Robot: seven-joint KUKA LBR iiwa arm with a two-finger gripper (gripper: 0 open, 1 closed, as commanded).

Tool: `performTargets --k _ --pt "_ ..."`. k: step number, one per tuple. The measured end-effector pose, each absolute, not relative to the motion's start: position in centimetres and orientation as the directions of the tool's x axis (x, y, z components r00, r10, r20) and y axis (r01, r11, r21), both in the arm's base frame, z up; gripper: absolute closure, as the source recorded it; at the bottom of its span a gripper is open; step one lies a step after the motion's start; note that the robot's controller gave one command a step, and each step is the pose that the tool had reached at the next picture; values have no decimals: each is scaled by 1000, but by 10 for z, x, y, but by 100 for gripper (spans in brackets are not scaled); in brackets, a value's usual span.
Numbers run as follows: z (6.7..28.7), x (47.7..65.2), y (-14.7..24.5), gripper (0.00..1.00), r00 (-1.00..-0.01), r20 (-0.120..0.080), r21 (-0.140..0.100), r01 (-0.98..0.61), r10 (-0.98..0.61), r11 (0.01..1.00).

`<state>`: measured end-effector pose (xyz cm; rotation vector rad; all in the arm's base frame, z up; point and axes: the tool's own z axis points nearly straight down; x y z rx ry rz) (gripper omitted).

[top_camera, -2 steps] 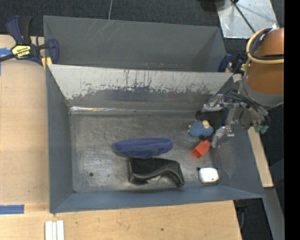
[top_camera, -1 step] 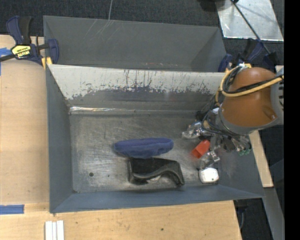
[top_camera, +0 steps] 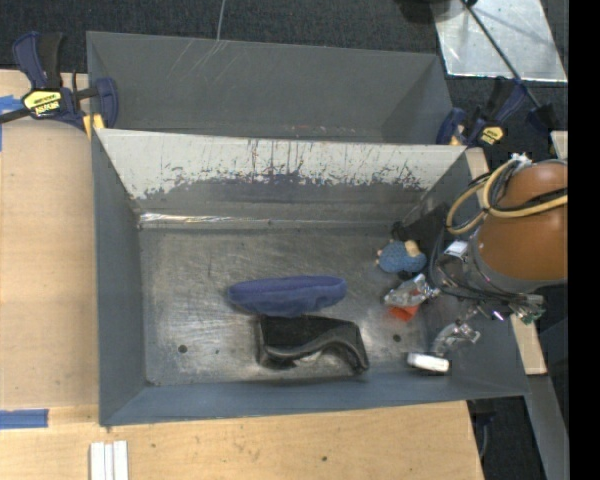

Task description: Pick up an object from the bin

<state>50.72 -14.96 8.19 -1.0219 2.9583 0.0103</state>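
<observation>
My gripper [top_camera: 436, 314] hangs low over the bin's right side, below the arm's orange cover, open. One metal fingertip [top_camera: 412, 293] sits just above a small red thing [top_camera: 402, 313], and the other fingertip [top_camera: 458, 334] points toward the front left. Nothing shows between the fingers. A small white cylinder [top_camera: 428, 364] lies on the bin floor just in front of the gripper. A small blue figure with a tan patch [top_camera: 400, 258] lies just behind it.
A long dark-blue oval thing [top_camera: 286, 293] lies in the middle of the floor. Against its front side lies a black curved thing [top_camera: 310, 346]. The sloped back wall and the left half of the floor hold nothing else.
</observation>
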Motion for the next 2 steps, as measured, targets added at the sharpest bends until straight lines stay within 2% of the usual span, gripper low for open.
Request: performTargets --k 1,2 --pt "140 516 -149 0 -967 -8 -4 -256 -256 967" --pt "91 529 -84 0 -951 -1 4 -308 -308 951"
